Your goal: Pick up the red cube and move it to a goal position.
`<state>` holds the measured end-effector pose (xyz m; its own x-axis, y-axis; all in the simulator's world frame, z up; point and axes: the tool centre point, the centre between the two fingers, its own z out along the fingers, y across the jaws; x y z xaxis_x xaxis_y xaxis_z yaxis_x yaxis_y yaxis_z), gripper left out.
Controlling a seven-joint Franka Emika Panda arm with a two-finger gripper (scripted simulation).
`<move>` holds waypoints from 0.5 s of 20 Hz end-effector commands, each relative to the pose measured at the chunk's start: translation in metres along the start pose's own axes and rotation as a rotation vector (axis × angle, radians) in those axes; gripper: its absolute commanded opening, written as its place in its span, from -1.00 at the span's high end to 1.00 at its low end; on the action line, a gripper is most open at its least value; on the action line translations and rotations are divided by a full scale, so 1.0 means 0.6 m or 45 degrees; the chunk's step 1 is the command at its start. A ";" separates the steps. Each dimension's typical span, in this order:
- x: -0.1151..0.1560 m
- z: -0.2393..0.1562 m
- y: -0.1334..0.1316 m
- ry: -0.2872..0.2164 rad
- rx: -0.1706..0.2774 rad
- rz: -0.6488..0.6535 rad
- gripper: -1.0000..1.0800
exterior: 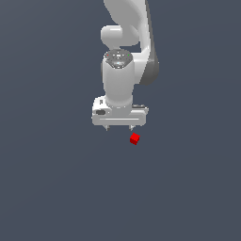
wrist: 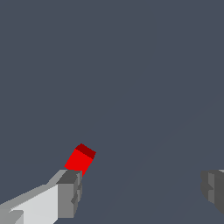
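**Op:** Fingertips (wrist: 69, 194) sit closest to the wrist camera, one pale grey pad near the lens and its partner well apart at the far edge of the picture. So I'm reading the hand (exterior: 119, 127) as spread wide, with nothing between the pads.

**Second:** And the red cube (exterior: 134, 139)?

**Op:** On the tabletop (exterior: 47, 188), untouched as far as I can see. In the exterior view it lies at roughly four o'clock from the hand's centre, just past the fingertip on the exterior view's right. It's turned a little, one corner pointing out of line with the pads.

**Second:** Is it between the fingers?

**Op:** No. On the wrist view the red cube (wrist: 80, 159) shows just beyond one pad, near its outer tip, not in the gap. I can't tell whether the pad touches it; they look very close.

**Second:** So where are we on the task?

**Op:** Early, I'd judge. The approach is mostly there, but the grasp isn't made, nothing is lifted, and the carry to the goal is all left. I see no goal marker in either view, so I can't say where that is.

**Second:** Next?

**Op:** I'd expect to shift sideways to centre the cube, then descend and close.
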<state>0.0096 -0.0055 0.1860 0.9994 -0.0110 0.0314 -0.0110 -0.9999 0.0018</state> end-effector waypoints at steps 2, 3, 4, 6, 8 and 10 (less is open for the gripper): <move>0.000 0.000 0.000 0.000 0.000 0.001 -0.92; -0.001 0.001 0.000 0.000 0.000 0.003 -0.92; -0.001 0.002 -0.001 0.000 0.000 0.006 -0.92; -0.003 0.007 -0.003 -0.001 0.000 0.017 -0.92; -0.006 0.013 -0.005 -0.002 -0.001 0.034 -0.92; -0.010 0.022 -0.009 -0.003 -0.001 0.056 -0.92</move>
<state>0.0057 -0.0018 0.1765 0.9986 -0.0436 0.0302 -0.0437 -0.9990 0.0013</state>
